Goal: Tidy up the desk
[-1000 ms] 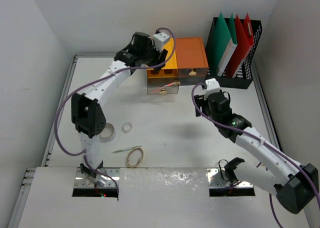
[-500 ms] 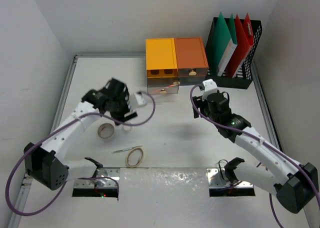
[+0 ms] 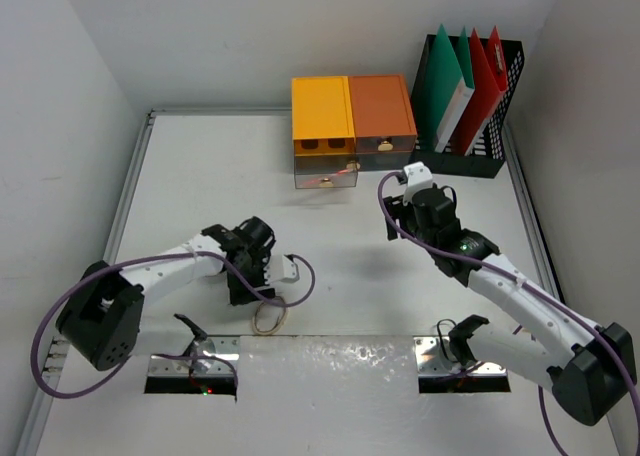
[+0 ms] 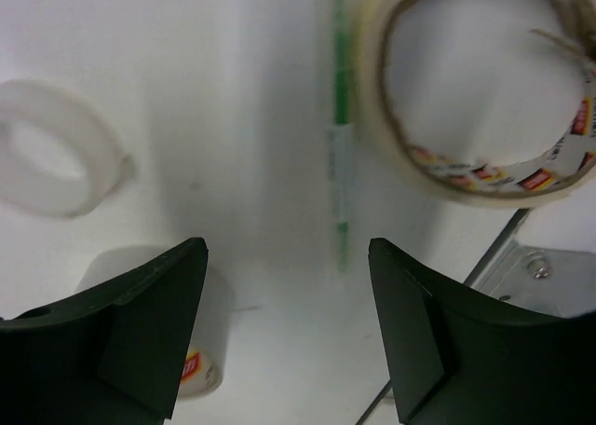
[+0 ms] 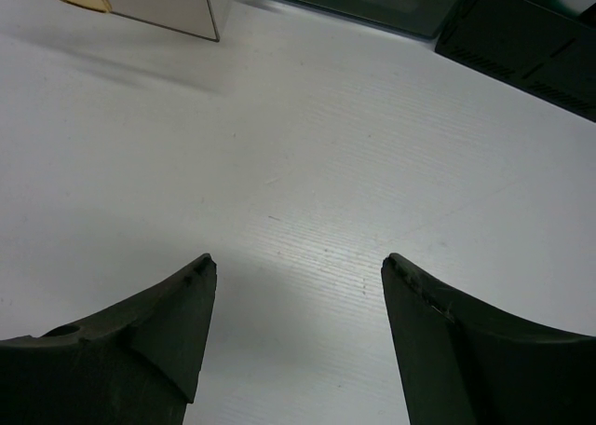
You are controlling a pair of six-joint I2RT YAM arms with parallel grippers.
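holds the left arm (image 3: 150,266) folded low in the lower left of the top view, elbow (image 3: 98,321) near the left edge, forearm running right toward the centre. points the left gripper (image 3: 245,284) downward, jaws well apart; shows its two black fingers (image 4: 140,332) at the bottom corners of the left wrist view. stretches the right arm (image 3: 520,296) from the lower right corner up and left toward the middle. carries the right gripper (image 3: 393,224) with jaws parted too, both dark fingers low in the right wrist view.

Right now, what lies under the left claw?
Under the open left claw: green pen, clear tape ring, beige tape roll on the desk. One finger partly covers a white roll.
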